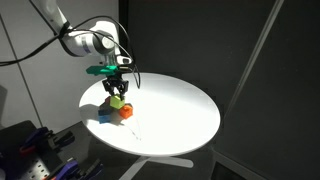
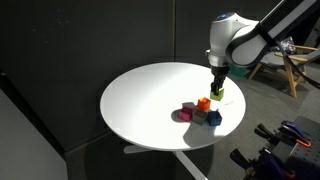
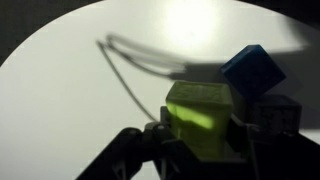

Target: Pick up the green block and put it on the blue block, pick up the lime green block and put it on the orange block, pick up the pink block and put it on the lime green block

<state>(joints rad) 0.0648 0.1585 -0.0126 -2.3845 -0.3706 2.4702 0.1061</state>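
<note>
The round white tabletop [image 1: 185,115] carries a small cluster of cubes right under the end effector [image 1: 118,90], which reaches straight down over it. In the wrist view its fingers are clamped on either side of the lime green block [image 3: 200,118]. The orange block [image 1: 127,111] sits just beside and below the end effector, the blue block [image 3: 255,68] close beyond the held cube, and the pink block [image 2: 186,114] a little farther off.

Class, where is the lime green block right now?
Wrist view: the lime green block sits in the gripper. In an exterior view it is beside the orange block.
</note>
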